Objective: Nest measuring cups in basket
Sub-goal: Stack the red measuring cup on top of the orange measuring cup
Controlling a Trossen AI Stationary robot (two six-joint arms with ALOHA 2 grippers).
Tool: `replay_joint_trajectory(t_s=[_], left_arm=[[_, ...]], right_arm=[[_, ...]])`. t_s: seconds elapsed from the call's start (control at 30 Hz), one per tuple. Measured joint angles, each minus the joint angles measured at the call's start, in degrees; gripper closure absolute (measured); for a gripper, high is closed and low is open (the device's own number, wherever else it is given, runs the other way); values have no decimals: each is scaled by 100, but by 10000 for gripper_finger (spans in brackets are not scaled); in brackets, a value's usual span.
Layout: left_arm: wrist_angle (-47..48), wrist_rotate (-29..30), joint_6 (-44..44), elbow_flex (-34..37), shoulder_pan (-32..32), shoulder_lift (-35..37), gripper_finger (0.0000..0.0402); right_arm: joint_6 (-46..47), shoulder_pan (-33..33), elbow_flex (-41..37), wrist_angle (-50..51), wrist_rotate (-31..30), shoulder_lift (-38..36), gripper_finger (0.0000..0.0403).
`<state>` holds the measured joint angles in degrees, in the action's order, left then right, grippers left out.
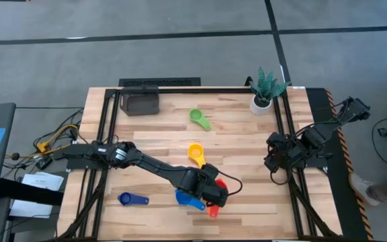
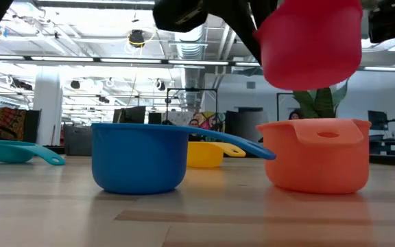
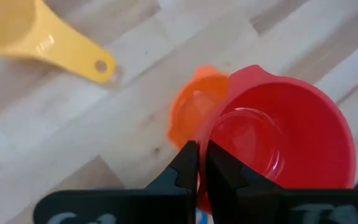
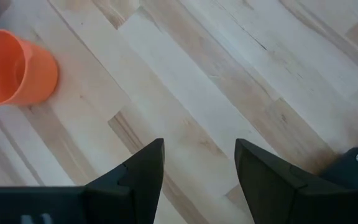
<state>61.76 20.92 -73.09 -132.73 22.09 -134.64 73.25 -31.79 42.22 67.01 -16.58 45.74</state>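
My left gripper is shut on the red measuring cup, which hangs in the air right above the orange cup. The blue cup stands beside the orange one on its base. The yellow cup, green cup and dark blue cup lie apart on the wood. A light blue cup shows in the low view. The dark basket sits at the far left corner. My right gripper hovers open at the table's right side. My left gripper pinches the red cup's wall at the rim, one finger outside and one inside the bowl. The fingers come from above, pointing down. The cup is lifted clear and upright, its mouth up, over the orange cup.
A white pot with a green plant stands at the far right corner. A black frame borders the wooden top. The yellow cup's handle lies close to the orange cup. Bare wood lies between the cups and the basket.
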Motion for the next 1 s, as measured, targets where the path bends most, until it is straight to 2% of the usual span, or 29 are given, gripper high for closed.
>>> replay_joint_trajectory(t_s=[0.33,0.77,1.0], left_arm=[[-151,350,261,302,-35,-56,399],[-847,365,386,884,-95,-62,399],[-887,342,496,907,-162,-56,399]], right_arm=[[18,-50,0,0,-8,0,184],[20,-48,-2,-2,11,0,184],[24,-48,-2,-5,138,0,184]])
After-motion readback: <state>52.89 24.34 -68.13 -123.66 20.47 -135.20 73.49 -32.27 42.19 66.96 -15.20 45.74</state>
